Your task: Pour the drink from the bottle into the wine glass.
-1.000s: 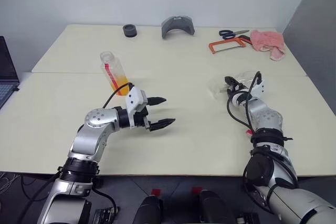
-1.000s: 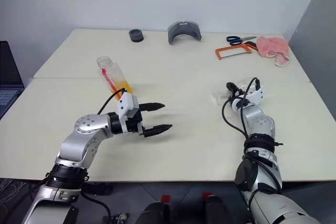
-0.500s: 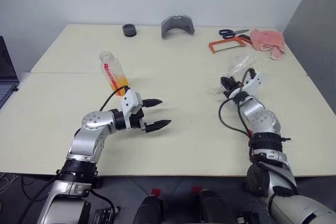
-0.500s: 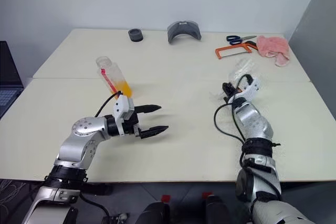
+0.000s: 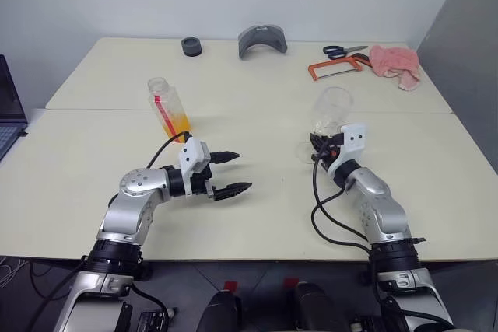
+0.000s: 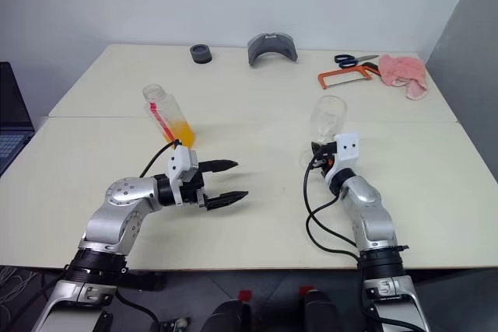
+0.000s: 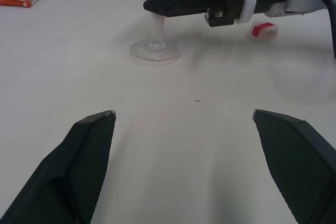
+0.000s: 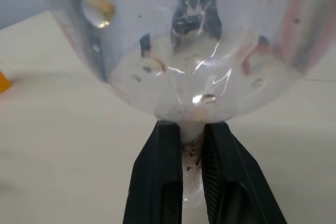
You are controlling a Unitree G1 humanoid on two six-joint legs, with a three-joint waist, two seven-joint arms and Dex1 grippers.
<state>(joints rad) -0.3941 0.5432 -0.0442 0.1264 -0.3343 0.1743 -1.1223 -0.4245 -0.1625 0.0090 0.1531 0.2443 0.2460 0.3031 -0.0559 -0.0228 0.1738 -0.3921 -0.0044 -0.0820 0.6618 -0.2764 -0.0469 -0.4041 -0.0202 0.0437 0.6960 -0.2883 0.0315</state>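
— Pincer on the left first: what is it doing?
— Left pincer (image 5: 231, 171) hangs low over the worktop (image 5: 257, 207) in the lower left of the frame, its two black fingers (image 7: 86, 150) spread wide with nothing between them.
— And the bottle?
— The bottle (image 5: 170, 108) stands just above that arm, left of centre, leaning a little, uncapped, with the orange drink (image 5: 178, 125) in its lower part and a red stripe down its side. It is apart from both pincers.
— What lies along the far edge?
— At the top of the frame, from left to right: a small black ring (image 5: 192, 45), a grey curved piece (image 5: 263, 39), blue-handled scissors (image 5: 344, 50), an orange hacksaw (image 5: 336, 67) and a pink cloth (image 5: 396, 64).
— Now the right side.
— Right pincer (image 5: 319, 143), right of centre, is pressed together on the stem of the wine glass (image 5: 329, 108). In the right wrist view the fingers (image 8: 155, 182) squeeze the stem from both sides just under the bowl, which looks empty apart from droplets. In the left wrist view the foot of the glass rests on the worktop. A small red cap (image 7: 264, 30) lies on the worktop behind that arm.
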